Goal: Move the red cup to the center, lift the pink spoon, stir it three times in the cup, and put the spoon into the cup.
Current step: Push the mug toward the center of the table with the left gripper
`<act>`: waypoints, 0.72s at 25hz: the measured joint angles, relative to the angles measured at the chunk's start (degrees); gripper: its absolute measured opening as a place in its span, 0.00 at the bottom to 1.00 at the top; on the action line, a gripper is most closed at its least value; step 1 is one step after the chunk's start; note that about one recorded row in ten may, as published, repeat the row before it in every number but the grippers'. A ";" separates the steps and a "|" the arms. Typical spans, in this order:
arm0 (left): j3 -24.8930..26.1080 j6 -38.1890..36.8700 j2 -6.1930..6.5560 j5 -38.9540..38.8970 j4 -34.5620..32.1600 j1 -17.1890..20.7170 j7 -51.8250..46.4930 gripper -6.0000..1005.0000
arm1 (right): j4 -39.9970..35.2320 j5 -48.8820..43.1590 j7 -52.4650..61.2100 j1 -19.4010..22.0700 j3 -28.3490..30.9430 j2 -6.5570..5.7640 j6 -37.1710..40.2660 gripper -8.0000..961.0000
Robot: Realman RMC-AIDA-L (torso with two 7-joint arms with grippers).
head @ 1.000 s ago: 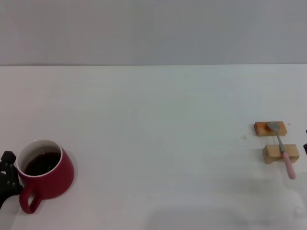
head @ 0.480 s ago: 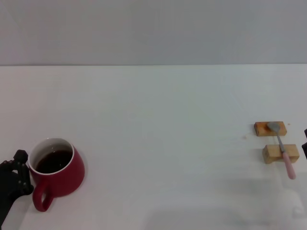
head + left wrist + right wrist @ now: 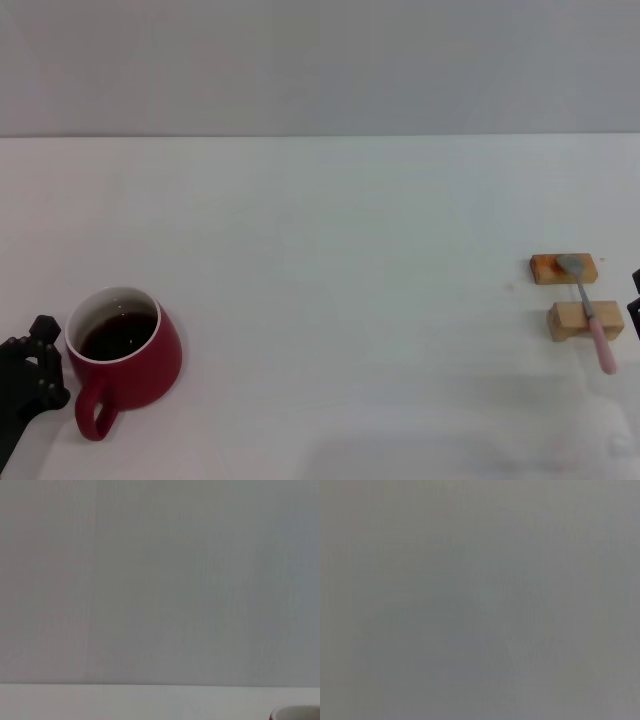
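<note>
The red cup stands near the table's front left in the head view, with dark liquid inside and its loop handle turned toward me. Its white rim just peeks into the left wrist view. My left gripper, black, sits right beside the cup's left side, close to the rim. The pink spoon lies at the far right, propped across two wooden blocks with its grey bowl on the far one. Only a dark sliver of my right gripper shows at the right edge, beside the spoon.
An orange-topped wooden block and a tan wooden block carry the spoon. The white table stretches bare between cup and spoon, ending at a grey wall behind. The right wrist view shows only plain grey.
The red cup and my left gripper have shifted together to the right. The spoon and blocks have stayed put.
</note>
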State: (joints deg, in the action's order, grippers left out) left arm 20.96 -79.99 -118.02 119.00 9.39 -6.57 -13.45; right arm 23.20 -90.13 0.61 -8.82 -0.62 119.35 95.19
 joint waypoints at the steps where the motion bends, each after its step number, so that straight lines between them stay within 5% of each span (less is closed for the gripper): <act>1: 0.00 0.01 0.02 0.03 -0.10 -0.01 -0.01 0.00 | 0.00 -0.02 0.00 0.04 0.00 0.01 0.00 0.66; 18: -5.17 0.09 -0.31 0.18 1.71 -2.29 -0.07 0.00 | -0.01 -0.14 0.00 0.39 0.00 -0.04 0.18 0.66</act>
State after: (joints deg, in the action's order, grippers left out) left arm 15.79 -79.91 -118.33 119.17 11.10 -8.86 -13.52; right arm 23.20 -90.27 0.61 -8.43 -0.62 119.30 95.36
